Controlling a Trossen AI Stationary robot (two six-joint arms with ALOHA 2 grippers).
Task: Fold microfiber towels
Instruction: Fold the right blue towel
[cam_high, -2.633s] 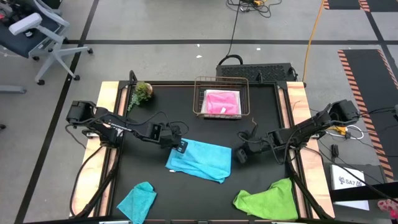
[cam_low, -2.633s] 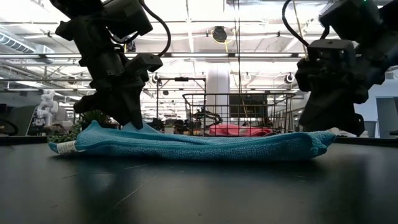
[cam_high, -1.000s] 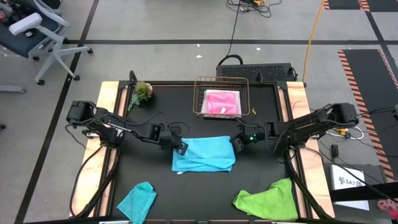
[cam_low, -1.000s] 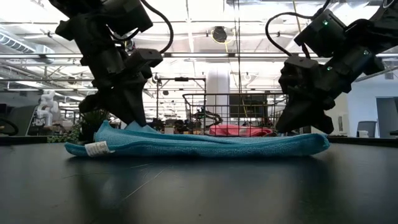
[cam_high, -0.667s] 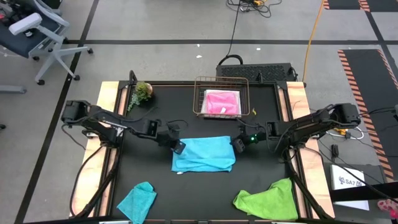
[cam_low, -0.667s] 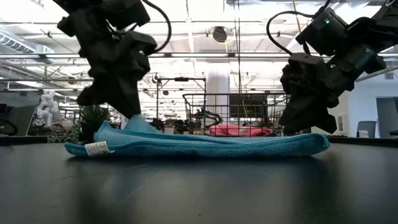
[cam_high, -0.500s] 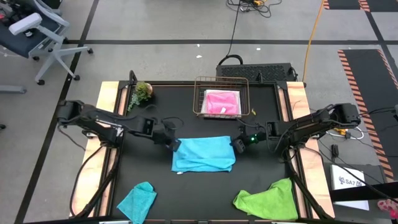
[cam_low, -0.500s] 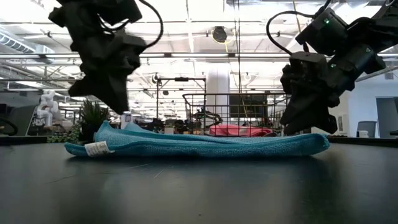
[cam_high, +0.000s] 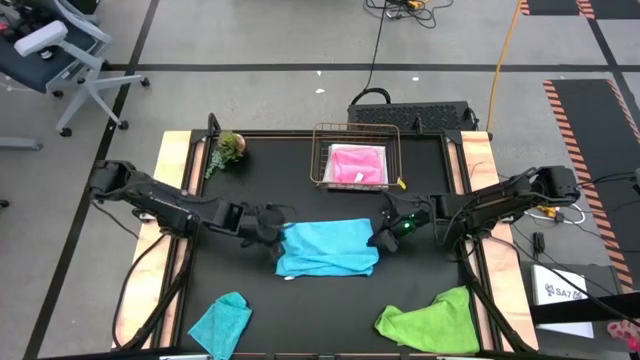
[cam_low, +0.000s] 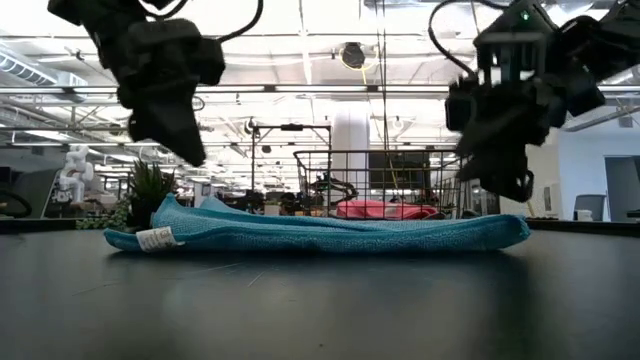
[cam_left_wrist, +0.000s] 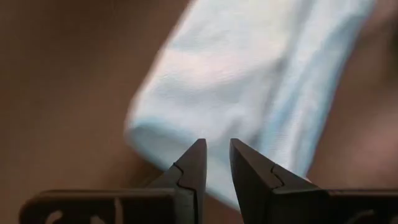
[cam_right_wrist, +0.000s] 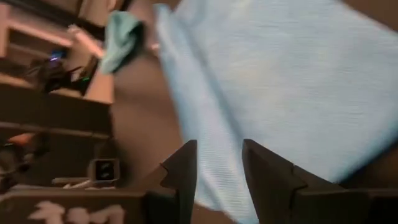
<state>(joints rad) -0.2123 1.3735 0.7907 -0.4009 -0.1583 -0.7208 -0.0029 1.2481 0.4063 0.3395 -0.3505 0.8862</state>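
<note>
Now that both claws have let go and lifted, left claw (cam_high: 268, 228) and right claw (cam_high: 385, 232) empty with fingers slightly apart, the sky blue towel (cam_high: 328, 247) lies folded at centre frame on the table (cam_high: 300, 190), this fold apparently done.

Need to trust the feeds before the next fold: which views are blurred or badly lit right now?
Left wrist view: sky blue towel soft and washed pale. Right wrist view: towel and background smeared. Low view: both arms backlit silhouettes, right gripper slightly blurred, mat glossy. High view: evenly lit, sharp.
</note>
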